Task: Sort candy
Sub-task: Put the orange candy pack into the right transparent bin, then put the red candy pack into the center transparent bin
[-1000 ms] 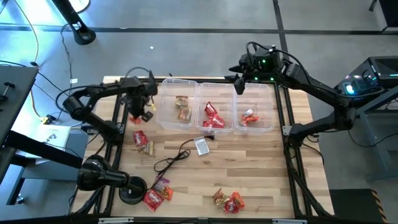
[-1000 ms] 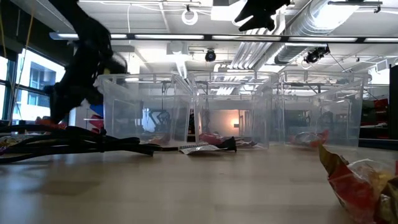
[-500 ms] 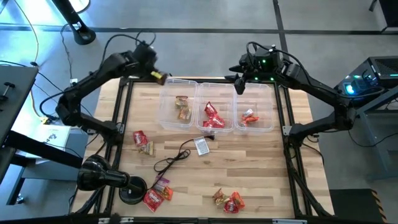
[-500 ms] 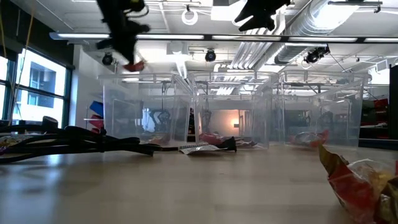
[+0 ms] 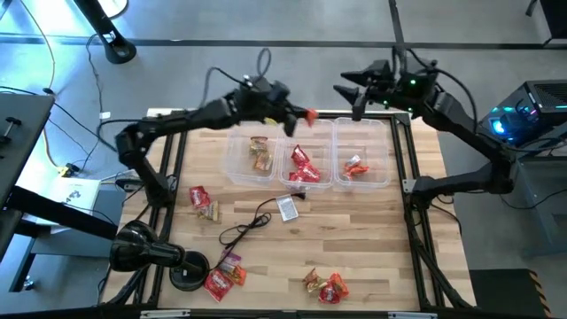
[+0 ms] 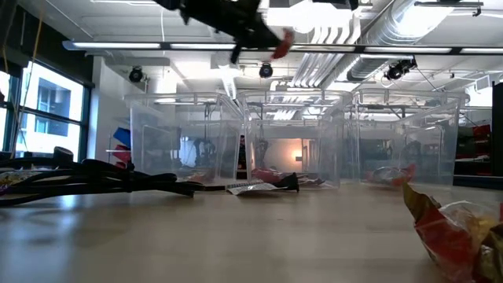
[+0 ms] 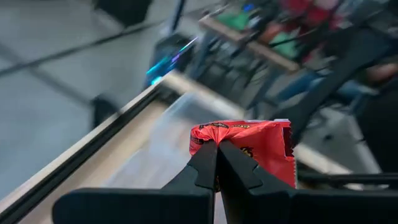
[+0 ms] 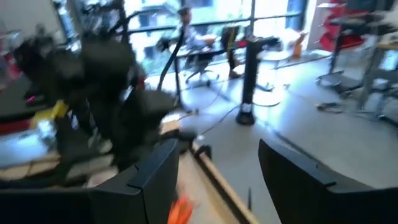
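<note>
The light wooden slatted table (image 5: 354, 239) carried three clear plastic bins (image 5: 306, 152) in a row near its far edge, with loose wrapped candy (image 5: 202, 202) scattered toward the near side and a small grey tag on a black cable (image 5: 287, 207) between. Your left arm reached across from the left; its left gripper (image 5: 299, 117) swept rightward over the far rim of the middle bin, fingers pressed together on one red crinkly wrapped candy piece (image 7: 249, 149) — held by the wrapper's edge, the body standing clear of the fingertips (image 7: 209, 163). The right gripper (image 5: 354, 96) waited high past the far edge by the right bin, fingers spread apart and empty.

Handling judgement: the piece looked light, soft and crushable, with slick foil — a pinch on a crimped end or across the flat middle should hold best. An edge pinch like this one could slip on a fast swing. The right bin already held orange-red pieces (image 5: 302, 167), so that seemed the likely drop point.
</note>
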Motion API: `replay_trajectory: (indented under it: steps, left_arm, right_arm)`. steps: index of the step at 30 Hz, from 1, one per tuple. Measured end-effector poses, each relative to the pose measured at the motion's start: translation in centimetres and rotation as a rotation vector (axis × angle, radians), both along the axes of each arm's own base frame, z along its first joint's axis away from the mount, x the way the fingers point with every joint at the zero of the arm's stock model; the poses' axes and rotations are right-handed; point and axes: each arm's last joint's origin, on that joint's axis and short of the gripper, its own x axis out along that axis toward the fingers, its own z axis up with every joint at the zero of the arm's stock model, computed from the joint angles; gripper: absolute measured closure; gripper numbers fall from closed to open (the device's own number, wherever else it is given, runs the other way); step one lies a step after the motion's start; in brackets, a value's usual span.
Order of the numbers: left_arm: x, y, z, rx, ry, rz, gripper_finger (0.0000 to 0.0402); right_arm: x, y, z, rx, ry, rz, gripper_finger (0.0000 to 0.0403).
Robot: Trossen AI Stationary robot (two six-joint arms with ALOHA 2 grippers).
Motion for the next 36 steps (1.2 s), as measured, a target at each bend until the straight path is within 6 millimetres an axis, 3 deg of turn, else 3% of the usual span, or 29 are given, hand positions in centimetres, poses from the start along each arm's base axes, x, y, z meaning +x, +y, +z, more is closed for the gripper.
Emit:
replay_trajectory:
  steps: [4,12,17,22,27,32,36]
  left_arm:
    - [3.2,-0.2,-2.4,0.028,-0.075,-0.072,0.0401]
    - [7.7,0.0,-7.2,0.016,-0.169,-0.094,0.0386]
    - [10.9,-0.2,-9.1,0.062,-0.144,-0.153,0.0333]
    - [12.7,-0.4,-9.1,0.018,-0.089,-0.168,0.0249]
    - [10.7,0.7,-6.8,-0.025,0.050,-0.236,0.0189]
    - [5.5,1.3,-3.8,-0.021,0.334,-0.219,0.0177]
    - [0.9,0.1,-1.2,0.025,0.506,-0.153,0.0177]
  right_arm:
    - [-0.7,0.3,0.5,0.001,-0.030,-0.041,0.0188]
    - [-0.5,0.2,0.4,0.067,-0.056,-0.049,0.0188]
    - [-0.1,0.0,0.1,0.095,-0.056,-0.052,0.0188]
    - [0.1,-0.1,-0.1,0.114,-0.051,-0.050,0.0188]
    - [0.0,-0.1,-0.2,0.103,-0.037,-0.044,0.0188]
    - [0.1,-0.1,-0.2,0.058,-0.014,-0.036,0.0188]
    - [0.2,-0.2,-0.4,0.035,0.013,-0.032,0.0188]
